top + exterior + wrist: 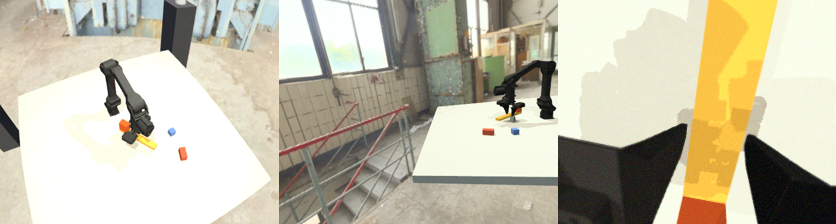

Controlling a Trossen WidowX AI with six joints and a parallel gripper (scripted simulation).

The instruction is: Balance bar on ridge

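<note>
The yellow bar (pixel 149 143) (pixel 501 117) (pixel 758 30) lies across the top of the grey ridge (pixel 513 119). An orange-red block (pixel 123 126) (pixel 518 110) (pixel 703 210) sits at the bar's end nearer the arm base. In the exterior view the bar looks slanted, with its free end lower in the picture; whether it is truly level is hard to tell. My gripper (pixel 138 134) (pixel 509 114) (pixel 716 135) is open, its fingers on either side of the bar, with narrow gaps showing in the wrist view. The arm hides the ridge in the top view.
A blue cube (pixel 171 132) (pixel 514 131) and a red block (pixel 183 154) (pixel 488 132) lie on the white table (pixel 102 194) (pixel 458 158), off to the side of the bar. The arm base stands beyond the orange-red block.
</note>
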